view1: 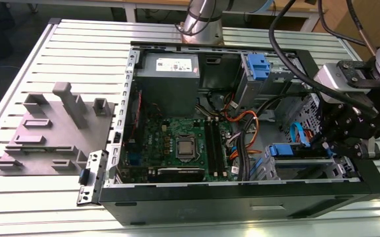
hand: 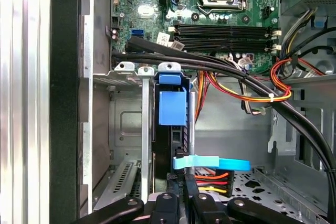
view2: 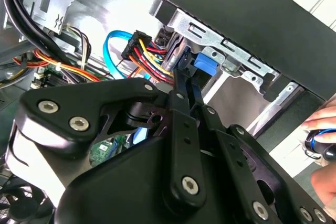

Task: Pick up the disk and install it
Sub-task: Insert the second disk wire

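Observation:
The disk (hand: 172,106) stands on edge in the metal drive cage at the case's front corner, its blue rail and tab facing up toward the motherboard. In the exterior view the disk (view1: 287,149) sits low in the cage on that view's right. My gripper (hand: 185,184) is at the disk's cable end, fingers close together with nothing between them. In the second wrist view the gripper (view2: 182,64) has its tips against the dark end beside the disk's blue tab (view2: 206,64). From the exterior view's right the gripper (view1: 331,145) reaches into the case.
Black and coloured cable bundles (hand: 236,74) cross just above the cage, and a blue flat cable (hand: 210,163) lies by my fingers. A bare blue clip (view1: 259,66) sits in the upper bay. A grey fixture (view1: 51,128) stands outside the case. A person's hand (view2: 323,145) is near the case wall.

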Motion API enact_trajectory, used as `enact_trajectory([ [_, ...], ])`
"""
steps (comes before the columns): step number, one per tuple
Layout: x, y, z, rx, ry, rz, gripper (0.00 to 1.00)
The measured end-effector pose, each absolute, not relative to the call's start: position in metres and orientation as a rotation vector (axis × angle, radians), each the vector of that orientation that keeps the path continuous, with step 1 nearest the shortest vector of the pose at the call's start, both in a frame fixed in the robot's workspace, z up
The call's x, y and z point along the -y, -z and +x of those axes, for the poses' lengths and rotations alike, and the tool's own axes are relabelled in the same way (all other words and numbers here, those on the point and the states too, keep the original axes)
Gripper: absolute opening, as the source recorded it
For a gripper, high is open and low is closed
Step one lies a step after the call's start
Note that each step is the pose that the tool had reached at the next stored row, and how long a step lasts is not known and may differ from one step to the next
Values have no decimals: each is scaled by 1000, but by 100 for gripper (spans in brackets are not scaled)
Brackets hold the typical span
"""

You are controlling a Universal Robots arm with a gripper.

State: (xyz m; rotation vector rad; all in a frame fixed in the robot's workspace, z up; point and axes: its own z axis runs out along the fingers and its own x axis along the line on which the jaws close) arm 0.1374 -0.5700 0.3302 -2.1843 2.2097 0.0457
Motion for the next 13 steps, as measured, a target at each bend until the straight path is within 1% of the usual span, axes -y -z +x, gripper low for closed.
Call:
enact_trajectory([
  [12, 570, -327, 137, -2210, -46, -2184, 16],
  [13, 570, -326, 137, -2209, -47, -2184, 18],
])
